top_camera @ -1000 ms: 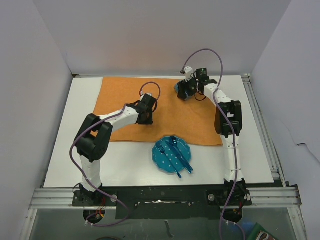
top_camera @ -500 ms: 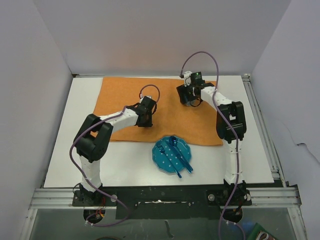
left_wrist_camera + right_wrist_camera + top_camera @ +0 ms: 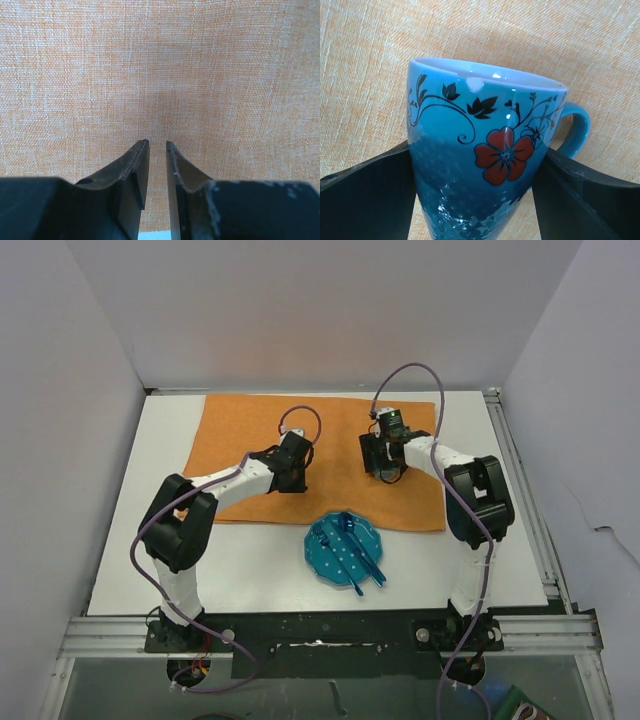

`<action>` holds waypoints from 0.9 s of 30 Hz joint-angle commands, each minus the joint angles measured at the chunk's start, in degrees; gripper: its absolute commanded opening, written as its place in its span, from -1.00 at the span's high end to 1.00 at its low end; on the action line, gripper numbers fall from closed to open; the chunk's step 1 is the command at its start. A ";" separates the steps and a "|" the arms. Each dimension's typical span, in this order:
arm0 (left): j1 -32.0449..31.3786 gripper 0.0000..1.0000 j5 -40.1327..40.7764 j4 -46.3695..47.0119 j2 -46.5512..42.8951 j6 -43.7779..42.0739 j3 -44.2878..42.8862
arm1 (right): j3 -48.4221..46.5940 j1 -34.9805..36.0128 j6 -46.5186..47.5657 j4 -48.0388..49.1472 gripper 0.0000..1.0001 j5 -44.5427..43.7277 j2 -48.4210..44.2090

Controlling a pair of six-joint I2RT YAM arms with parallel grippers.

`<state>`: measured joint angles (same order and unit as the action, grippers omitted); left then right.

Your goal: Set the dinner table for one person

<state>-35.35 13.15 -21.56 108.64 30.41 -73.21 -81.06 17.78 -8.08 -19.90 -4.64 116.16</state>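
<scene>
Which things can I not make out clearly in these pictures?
- Base of the mug: right wrist view, cut off by the lower edge; whether it touches the orange cloth is unclear.
- The mug in the top view: hidden under the right gripper.
- The cutlery on the blue plate: top view, too small to name the pieces.

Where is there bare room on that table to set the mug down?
The orange cloth lies bare left of the left gripper and between it and the right gripper holding the mug. The white dinner table is bare on both sides of the blue plate. Crowded: the plate itself, piled with cutlery.
</scene>
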 commanded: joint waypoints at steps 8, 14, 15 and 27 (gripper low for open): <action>-0.87 0.60 0.05 2.47 -4.92 1.11 1.14 | 5.26 4.49 -2.01 0.78 -0.38 -2.01 -5.71; -0.96 0.60 0.31 2.16 -4.92 1.39 1.14 | 0.54 4.83 -4.07 -5.95 -0.71 -1.77 -6.76; -0.95 0.60 0.49 2.11 -4.92 1.40 1.18 | -0.89 4.89 -4.74 -7.81 -0.76 -1.76 -6.63; -1.33 0.57 0.41 1.34 -3.57 1.58 0.78 | -3.16 5.26 -5.66 -12.17 -0.90 -7.11 -16.25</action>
<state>-36.29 13.23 -21.23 106.83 31.31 -71.70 -83.59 23.03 -12.97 -32.16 -7.66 104.60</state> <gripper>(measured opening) 0.212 0.948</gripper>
